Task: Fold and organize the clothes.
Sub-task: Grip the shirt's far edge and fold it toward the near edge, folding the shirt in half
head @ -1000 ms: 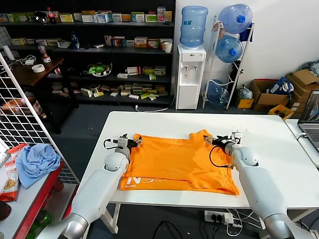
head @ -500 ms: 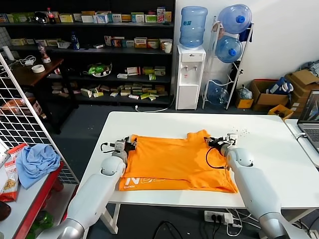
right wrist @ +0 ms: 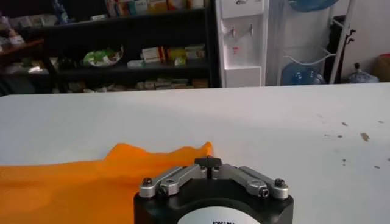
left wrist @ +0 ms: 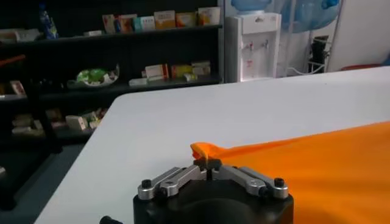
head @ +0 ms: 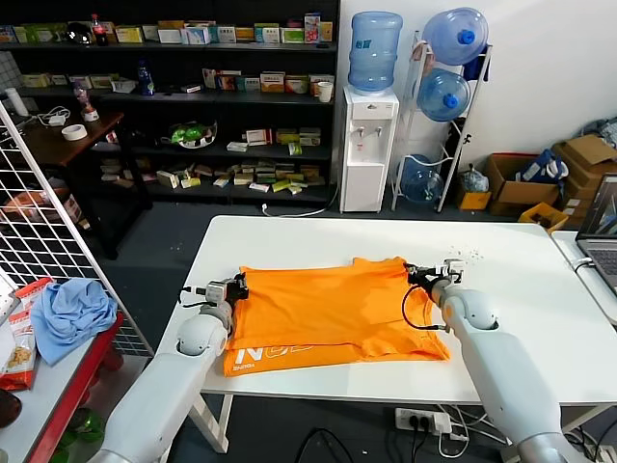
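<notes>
Orange T-shirt (head: 333, 311) spread at table (head: 521, 280) centre, left gripper (head: 234, 287) clamped on its 10 o'clock corner and right gripper (head: 416, 277) pinching its 2 o'clock corner; uneven pulling would likely slip one thin pinch, skewing the fold.

We see a white worktop (head: 521, 280) standing on a dark grey floor (head: 159, 260). Behind it runs a black shelving unit (head: 193, 106) stocked with small boxes, beside a white water dispenser (head: 369, 145) topped with a blue bottle (head: 374, 50). A rack (head: 445, 116) next to it holds more blue bottles against a white wall (head: 549, 68). Cardboard boxes (head: 540, 178) sit on the floor at far right. At left we find a white wire grid (head: 39, 231) and a red-edged table (head: 58, 376) with a light blue cloth (head: 72, 313)
</notes>
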`<state>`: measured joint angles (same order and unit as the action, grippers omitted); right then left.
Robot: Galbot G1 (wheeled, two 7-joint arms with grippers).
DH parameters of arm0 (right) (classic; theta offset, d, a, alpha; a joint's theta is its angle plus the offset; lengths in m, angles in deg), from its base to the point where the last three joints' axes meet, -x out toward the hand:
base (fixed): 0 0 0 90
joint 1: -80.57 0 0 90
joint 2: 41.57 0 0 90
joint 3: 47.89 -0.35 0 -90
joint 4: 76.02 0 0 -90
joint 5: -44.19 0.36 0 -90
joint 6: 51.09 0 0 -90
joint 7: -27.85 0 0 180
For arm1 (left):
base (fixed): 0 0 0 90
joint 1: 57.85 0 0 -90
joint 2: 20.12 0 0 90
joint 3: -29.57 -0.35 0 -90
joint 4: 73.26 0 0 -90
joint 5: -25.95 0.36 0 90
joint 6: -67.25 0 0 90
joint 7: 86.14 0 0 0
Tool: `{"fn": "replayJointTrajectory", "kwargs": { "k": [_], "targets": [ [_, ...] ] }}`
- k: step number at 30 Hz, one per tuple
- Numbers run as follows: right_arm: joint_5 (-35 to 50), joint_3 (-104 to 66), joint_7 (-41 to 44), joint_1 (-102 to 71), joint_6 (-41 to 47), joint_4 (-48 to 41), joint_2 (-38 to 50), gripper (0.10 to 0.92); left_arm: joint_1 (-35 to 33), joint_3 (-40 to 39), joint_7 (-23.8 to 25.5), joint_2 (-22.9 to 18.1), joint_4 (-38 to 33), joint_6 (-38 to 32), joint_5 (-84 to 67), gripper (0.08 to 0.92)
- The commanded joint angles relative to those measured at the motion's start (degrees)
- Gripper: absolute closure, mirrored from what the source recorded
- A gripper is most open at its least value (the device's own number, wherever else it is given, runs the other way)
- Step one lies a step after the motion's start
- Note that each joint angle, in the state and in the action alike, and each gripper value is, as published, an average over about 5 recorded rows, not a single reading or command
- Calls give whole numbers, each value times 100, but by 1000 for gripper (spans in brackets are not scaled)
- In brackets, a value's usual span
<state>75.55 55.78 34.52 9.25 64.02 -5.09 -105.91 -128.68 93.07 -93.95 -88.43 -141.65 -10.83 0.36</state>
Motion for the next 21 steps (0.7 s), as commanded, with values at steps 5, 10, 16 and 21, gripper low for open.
{"fn": "replayJointTrajectory", "kwargs": {
  "k": [5,10,16,21],
  "targets": [
    [-91,-629,-409,-2449,194,2966,860,900,-1611,267,-234,1039,-2761,41,-294,903],
    [-417,-839,-451,-3224,256,3456,873,900,-2416,331,-375,1064,-3451,61,-240,903],
    [-715,-966,-475,-3752,276,3626,808,900,-3109,415,-383,1015,-3688,-10,44,903],
    [-813,-962,-507,-3848,264,3589,730,900,-3433,495,-353,952,-3679,-71,237,903]
  ]
}}
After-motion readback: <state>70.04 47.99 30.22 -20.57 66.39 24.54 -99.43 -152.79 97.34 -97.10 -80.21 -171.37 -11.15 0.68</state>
